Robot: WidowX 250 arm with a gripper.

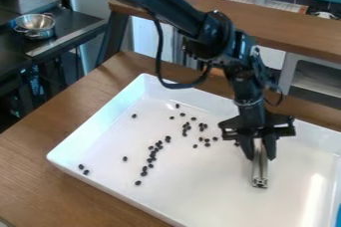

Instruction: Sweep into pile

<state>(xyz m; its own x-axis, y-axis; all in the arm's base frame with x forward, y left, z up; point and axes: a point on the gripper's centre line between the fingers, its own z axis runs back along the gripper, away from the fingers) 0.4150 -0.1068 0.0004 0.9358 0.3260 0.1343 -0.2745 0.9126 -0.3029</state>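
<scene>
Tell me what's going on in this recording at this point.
A robot arm's gripper is holding a narrow metal bar upright over a white tray, which rests on a wooden table. Small dark pieces lie on the tray's floor, mostly in loose clusters and a ragged line, with a few strays apart. The job is to sweep them into a pile, but they are not gathered into one yet.
</scene>
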